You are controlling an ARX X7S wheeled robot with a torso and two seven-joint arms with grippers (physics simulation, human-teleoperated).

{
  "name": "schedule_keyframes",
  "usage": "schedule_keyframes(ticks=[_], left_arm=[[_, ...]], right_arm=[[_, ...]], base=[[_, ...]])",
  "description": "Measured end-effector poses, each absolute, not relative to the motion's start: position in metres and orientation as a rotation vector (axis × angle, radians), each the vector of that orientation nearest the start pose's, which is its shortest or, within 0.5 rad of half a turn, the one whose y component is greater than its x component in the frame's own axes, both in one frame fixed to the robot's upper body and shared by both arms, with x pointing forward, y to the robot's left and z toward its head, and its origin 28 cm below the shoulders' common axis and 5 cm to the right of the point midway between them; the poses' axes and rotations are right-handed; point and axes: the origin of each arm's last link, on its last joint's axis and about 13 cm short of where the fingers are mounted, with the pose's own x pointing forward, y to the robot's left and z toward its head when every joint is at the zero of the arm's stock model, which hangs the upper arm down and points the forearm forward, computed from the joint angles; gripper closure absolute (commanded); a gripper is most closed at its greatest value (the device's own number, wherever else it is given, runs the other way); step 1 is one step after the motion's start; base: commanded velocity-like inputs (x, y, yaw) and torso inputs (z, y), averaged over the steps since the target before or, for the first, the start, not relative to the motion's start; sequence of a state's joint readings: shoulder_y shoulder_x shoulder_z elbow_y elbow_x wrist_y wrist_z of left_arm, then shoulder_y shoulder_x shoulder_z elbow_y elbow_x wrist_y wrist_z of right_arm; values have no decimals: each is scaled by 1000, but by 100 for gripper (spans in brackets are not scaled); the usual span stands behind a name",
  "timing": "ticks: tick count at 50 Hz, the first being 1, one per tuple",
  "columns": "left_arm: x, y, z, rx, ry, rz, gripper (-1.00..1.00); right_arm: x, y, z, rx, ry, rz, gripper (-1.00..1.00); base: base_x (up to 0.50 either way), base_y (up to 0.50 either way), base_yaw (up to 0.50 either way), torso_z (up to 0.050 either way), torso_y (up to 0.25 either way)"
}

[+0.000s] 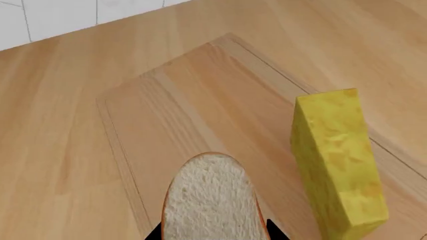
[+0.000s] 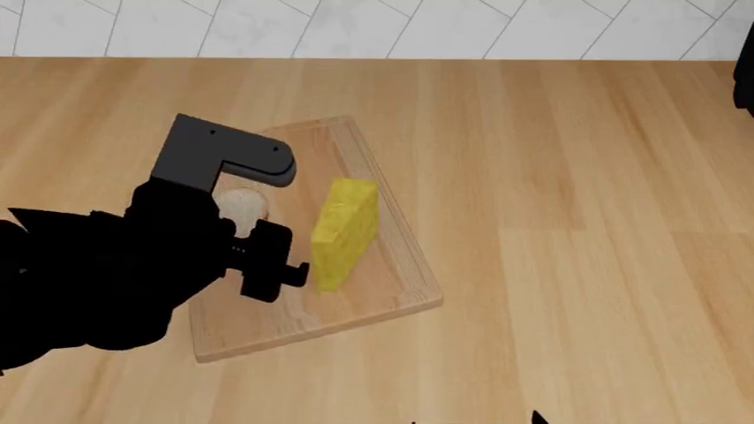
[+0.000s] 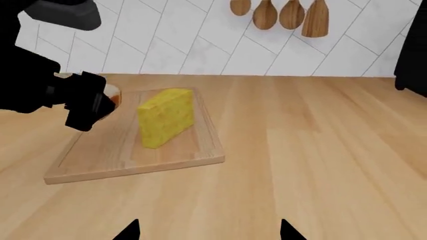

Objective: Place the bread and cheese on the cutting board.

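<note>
The cutting board (image 2: 389,256) lies on the wooden counter, also in the left wrist view (image 1: 200,100) and the right wrist view (image 3: 200,145). The yellow cheese (image 2: 343,231) stands on edge on the board, also in the wrist views (image 1: 337,160) (image 3: 165,116). My left gripper (image 1: 213,235) is shut on the bread (image 1: 210,200), held over the board beside the cheese; the bread peeks out in the head view (image 2: 245,206) and the right wrist view (image 3: 112,95). My right gripper (image 3: 208,232) is open and empty over the counter, short of the board.
The white tiled wall (image 2: 353,26) runs along the counter's far edge. Wooden spoons (image 3: 280,15) hang on the wall. A dark object (image 3: 410,50) stands at the counter's right end. My left arm (image 2: 106,274) covers the board's left part.
</note>
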State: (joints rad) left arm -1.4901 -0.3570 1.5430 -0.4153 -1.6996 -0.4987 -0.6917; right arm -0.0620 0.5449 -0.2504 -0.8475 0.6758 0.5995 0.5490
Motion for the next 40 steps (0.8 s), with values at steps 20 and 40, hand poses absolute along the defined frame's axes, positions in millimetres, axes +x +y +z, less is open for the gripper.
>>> schedule_keyframes(ticks=[20,40], left_arm=[[354,157,192,190,599,-186,100],[353,158,192,172,615,-208,-100]], right_arm=[[143,-100,120,12,86,154,-100],[142,-98,117,2,96,165,-100]], base=[[0,0,0,0,0],[0,0,0,0,0]])
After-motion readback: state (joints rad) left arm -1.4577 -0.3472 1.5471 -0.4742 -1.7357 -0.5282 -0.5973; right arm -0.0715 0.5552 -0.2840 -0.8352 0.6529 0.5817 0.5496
